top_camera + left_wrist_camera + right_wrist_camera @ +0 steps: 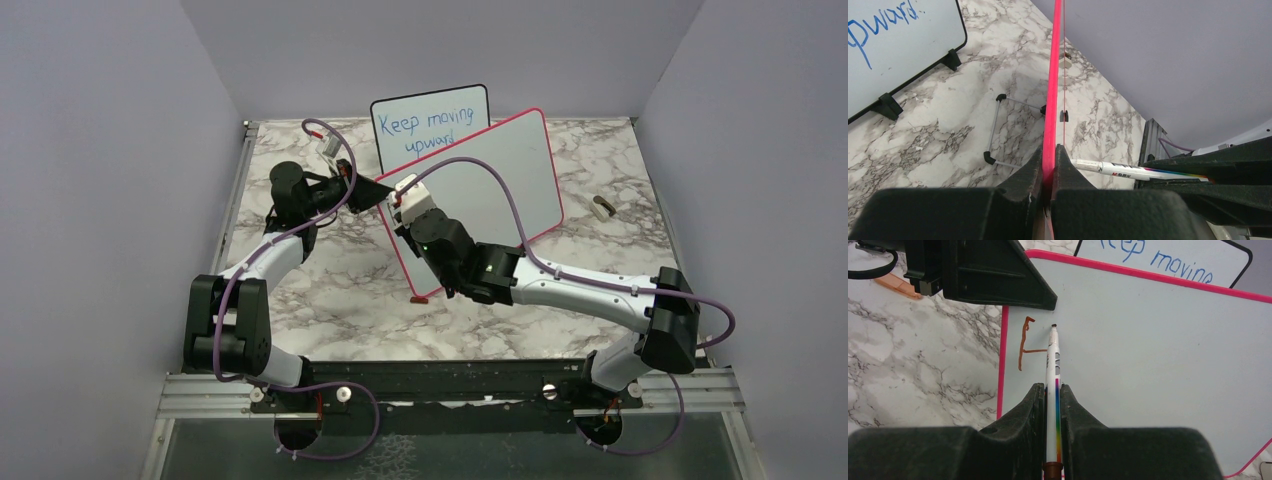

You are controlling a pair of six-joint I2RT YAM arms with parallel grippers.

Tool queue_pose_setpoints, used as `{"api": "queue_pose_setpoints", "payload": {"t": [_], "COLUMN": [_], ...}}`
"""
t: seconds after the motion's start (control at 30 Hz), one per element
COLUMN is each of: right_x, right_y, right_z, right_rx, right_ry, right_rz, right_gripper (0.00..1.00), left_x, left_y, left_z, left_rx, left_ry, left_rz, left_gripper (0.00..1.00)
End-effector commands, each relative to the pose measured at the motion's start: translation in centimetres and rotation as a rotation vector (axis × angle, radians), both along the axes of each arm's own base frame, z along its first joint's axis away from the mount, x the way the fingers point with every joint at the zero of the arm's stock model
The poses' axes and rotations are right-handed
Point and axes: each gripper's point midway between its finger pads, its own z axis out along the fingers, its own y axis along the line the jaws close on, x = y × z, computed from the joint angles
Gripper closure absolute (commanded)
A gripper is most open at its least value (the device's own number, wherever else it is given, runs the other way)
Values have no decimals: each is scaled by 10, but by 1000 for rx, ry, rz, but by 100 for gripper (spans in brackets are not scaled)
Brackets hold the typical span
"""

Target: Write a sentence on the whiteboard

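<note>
My left gripper (1049, 156) has its jaws clamped on the whiteboard (1158, 355) edge, steadying it upright. My right gripper (1052, 390) has its jaws pinching the marker (1052, 357) for writing, tip beside the sentence (1024, 342) and its first strokes.

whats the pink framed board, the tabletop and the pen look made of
Whiteboard: smooth white writing surface, likely coated; its pink frame looks like plastic. Table: marble-patterned top, grey veins on white, perhaps laminate rather than stone. Marker: white, seemingly plastic barrel with a printed rainbow stripe.
</note>
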Motion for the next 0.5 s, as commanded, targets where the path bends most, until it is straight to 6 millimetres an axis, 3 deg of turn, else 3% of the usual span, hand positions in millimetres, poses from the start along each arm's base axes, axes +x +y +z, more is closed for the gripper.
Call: {"api": "queue_pose_setpoints", "payload": {"t": [0.0,0.47], "right_x": [4,-7], "right_y": [0,-5], "right_z": [1,-20], "right_rx": [12,-19], "right_ry": [26,111], "right_rz": [-14,-4], "right_gripper": [99,99], "left_x": [-2,-1], "left_y": [-4,-4], "left_z": [-15,-15], "left_rx": [27,27], "left_ry": [10,12], "left_rz": [-15,-14], "left_gripper": [100,100]}}
